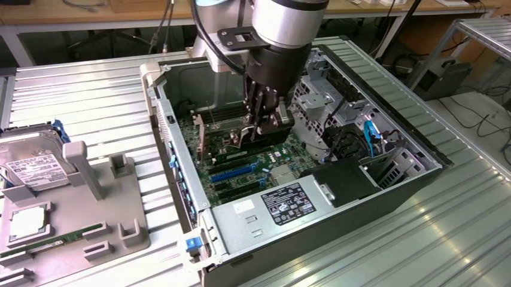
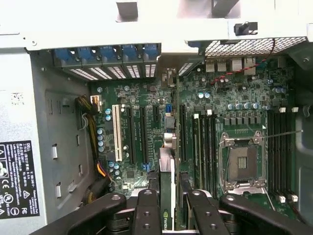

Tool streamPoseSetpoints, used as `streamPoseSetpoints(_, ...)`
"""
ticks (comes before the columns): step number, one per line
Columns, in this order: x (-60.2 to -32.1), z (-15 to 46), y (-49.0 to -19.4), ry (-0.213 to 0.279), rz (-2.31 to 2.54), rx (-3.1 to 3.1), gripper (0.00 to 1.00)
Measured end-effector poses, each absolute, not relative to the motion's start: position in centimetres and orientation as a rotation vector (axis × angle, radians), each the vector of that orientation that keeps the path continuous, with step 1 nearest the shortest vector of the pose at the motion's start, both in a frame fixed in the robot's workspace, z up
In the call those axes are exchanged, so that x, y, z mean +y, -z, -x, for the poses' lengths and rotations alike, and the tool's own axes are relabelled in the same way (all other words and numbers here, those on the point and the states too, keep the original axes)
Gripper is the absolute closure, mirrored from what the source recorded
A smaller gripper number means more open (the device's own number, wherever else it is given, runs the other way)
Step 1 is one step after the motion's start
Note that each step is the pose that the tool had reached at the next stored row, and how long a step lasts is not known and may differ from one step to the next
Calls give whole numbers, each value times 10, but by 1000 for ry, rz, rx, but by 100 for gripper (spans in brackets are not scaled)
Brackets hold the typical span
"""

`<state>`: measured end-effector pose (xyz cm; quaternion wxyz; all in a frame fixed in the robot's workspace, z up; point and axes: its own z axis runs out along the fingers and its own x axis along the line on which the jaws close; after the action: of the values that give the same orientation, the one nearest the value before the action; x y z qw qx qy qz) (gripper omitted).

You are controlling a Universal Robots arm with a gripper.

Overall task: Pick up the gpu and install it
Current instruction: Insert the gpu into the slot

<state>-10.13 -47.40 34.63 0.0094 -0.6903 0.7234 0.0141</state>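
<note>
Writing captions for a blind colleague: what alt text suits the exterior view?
The robot's gripper holds the gpu upright inside an open computer case, low over the motherboard slots. A hard drive lies at the exterior view's left.

We read this as a robotics lab/workshop: industrial robot arm (image 1: 279, 24) over an opened PC tower (image 1: 399, 191) w/ bare motherboard (image 2: 142, 95) under the pincer (image 1: 270, 130), ribbed alu tabletop (image 1: 88, 101), grey parts jig (image 1: 119, 239) w/ hard drive (image 1: 32, 170) well apart from the pincer, wooden benches (image 1: 96, 18) & loose cables (image 1: 471, 116) beyond it.
</note>
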Motion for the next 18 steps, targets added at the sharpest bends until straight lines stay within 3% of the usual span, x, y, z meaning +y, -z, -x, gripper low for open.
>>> streamPoseSetpoints(18,-465,105,-310,-35,2190,2218,74)
